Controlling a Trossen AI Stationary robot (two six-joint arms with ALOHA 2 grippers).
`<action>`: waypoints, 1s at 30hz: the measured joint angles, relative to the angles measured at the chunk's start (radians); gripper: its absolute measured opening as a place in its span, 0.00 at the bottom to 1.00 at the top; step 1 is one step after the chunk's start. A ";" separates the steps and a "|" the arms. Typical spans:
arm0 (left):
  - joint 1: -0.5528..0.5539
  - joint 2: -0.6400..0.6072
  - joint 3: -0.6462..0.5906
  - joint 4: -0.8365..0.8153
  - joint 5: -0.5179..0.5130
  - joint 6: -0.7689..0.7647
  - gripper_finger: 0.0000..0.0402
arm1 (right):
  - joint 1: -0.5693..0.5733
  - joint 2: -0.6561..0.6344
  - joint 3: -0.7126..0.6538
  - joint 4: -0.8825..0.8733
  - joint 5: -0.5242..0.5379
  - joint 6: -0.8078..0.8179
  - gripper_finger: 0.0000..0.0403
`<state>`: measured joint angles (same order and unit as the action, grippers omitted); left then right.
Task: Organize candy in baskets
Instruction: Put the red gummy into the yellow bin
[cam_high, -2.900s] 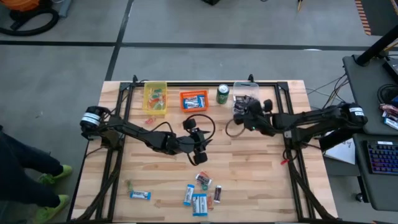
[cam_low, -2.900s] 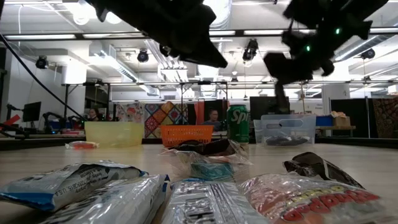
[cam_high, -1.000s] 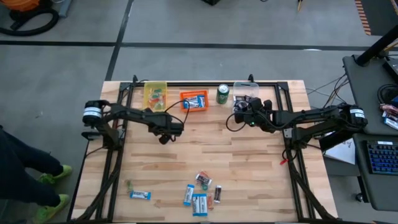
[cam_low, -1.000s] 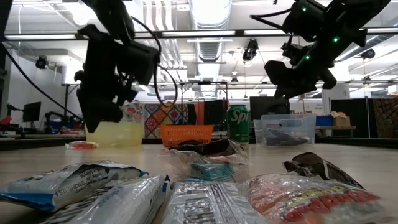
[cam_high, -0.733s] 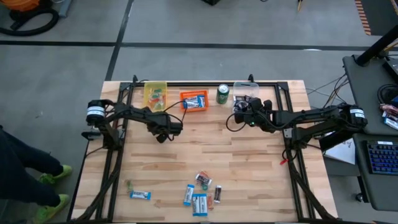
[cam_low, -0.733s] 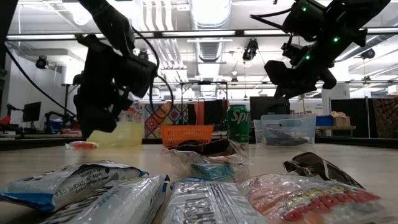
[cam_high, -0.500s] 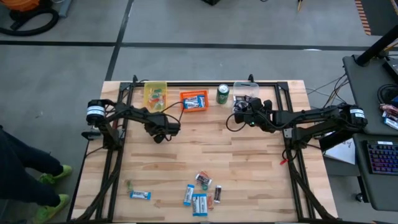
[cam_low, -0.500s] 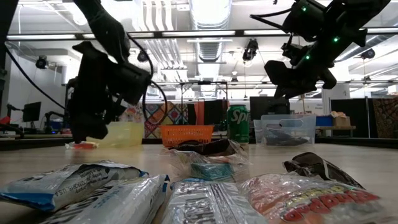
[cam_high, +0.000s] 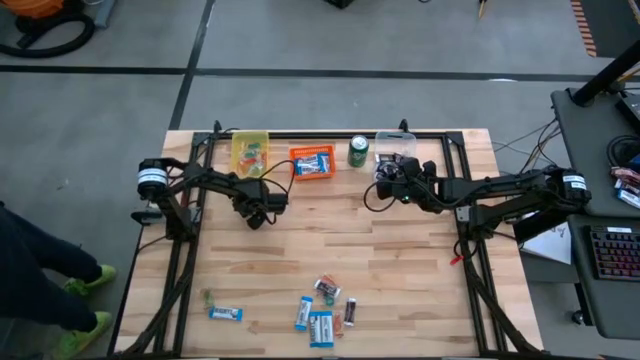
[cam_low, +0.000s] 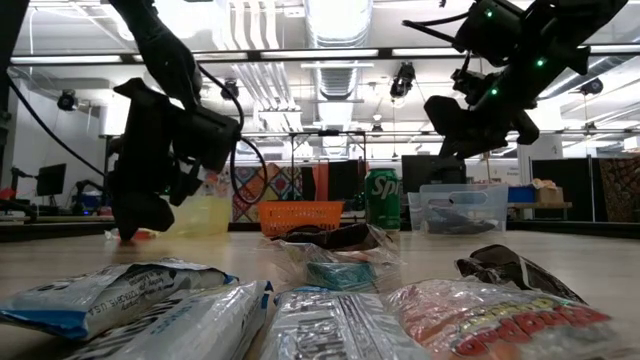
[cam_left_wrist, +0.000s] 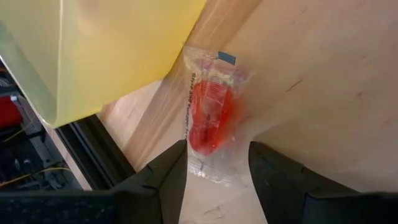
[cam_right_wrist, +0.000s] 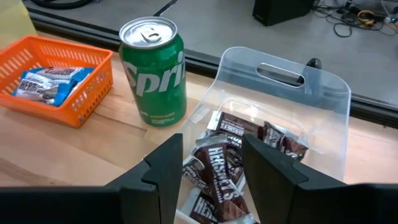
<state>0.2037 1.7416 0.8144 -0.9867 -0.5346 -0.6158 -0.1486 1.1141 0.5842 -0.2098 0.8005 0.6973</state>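
Candy pieces (cam_high: 322, 308) lie loose at the desk's (cam_high: 400, 270) 6 o'clock edge from above; yellow basket (cam_high: 250, 156), orange basket (cam_high: 312, 162) and clear basket (cam_high: 396, 147) line the 12 o'clock edge, a Sprite can (cam_high: 358, 151) between the last two. Low view: wrappers fill the foreground. Left wrist: the left gripper (cam_left_wrist: 217, 165) is spread around a red sweet (cam_left_wrist: 211, 118) beside the yellow basket. Right wrist: the right gripper (cam_right_wrist: 212, 160), spread and empty, hangs over Hershey's bars (cam_right_wrist: 231, 163) in the clear basket.
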 joint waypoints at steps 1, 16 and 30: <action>0.001 0.000 -0.002 0.004 0.000 0.006 0.39 | 0.000 0.000 0.000 0.000 -0.001 0.000 0.38; 0.006 -0.005 -0.009 0.026 0.016 0.018 0.03 | 0.000 0.000 0.000 0.002 -0.019 -0.001 0.38; -0.120 -0.217 -0.007 0.000 0.241 0.080 0.00 | 0.000 0.000 0.000 0.001 -0.024 -0.002 0.38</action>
<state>0.0839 1.5250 0.8075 -0.9871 -0.2933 -0.5355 -0.1486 1.1141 0.5842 -0.2085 0.7761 0.6956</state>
